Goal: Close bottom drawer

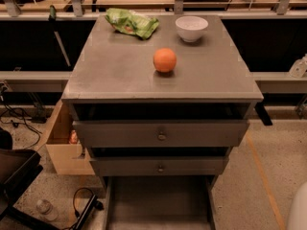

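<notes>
The grey cabinet has three drawers. The top drawer and the middle drawer each stick out a little, and each has a small round knob. The bottom drawer is pulled far out towards me. I see its plain grey tray from above. Its front panel and knob are cut off by the lower edge of the view. My gripper is not in view. A white rounded shape at the lower right corner may be part of my arm.
On the cabinet top lie an orange, a white bowl and a green chip bag. A cardboard box stands at the cabinet's left. A black chair base, cables and a bottle lie on the floor at left.
</notes>
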`<state>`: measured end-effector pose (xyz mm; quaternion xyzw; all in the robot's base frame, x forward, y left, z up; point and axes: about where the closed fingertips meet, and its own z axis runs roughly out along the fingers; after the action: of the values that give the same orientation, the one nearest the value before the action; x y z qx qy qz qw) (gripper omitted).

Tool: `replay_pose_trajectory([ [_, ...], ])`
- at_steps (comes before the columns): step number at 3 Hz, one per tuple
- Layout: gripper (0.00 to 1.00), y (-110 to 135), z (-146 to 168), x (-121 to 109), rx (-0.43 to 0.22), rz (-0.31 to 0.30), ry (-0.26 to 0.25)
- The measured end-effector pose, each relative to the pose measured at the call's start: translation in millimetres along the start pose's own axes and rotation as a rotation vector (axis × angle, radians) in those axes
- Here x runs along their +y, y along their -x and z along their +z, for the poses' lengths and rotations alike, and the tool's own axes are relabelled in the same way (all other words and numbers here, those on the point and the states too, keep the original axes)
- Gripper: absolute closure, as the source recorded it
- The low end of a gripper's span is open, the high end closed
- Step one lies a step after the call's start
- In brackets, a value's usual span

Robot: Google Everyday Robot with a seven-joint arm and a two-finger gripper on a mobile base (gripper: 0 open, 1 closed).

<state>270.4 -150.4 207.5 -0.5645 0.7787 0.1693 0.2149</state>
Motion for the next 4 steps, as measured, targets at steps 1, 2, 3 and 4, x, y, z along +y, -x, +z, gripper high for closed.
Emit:
replay_pose_trajectory([
  [1, 1.0, 4, 30, 10, -0.043, -0.002, 0.021],
  [2, 1.0, 16, 60, 13, -0.097, -0.031, 0.024],
  [3, 1.0, 24, 79, 0, -0.119, -0.086, 0.013],
  [4, 1.0, 25, 90, -30, -0.127, -0.126, -0.029],
])
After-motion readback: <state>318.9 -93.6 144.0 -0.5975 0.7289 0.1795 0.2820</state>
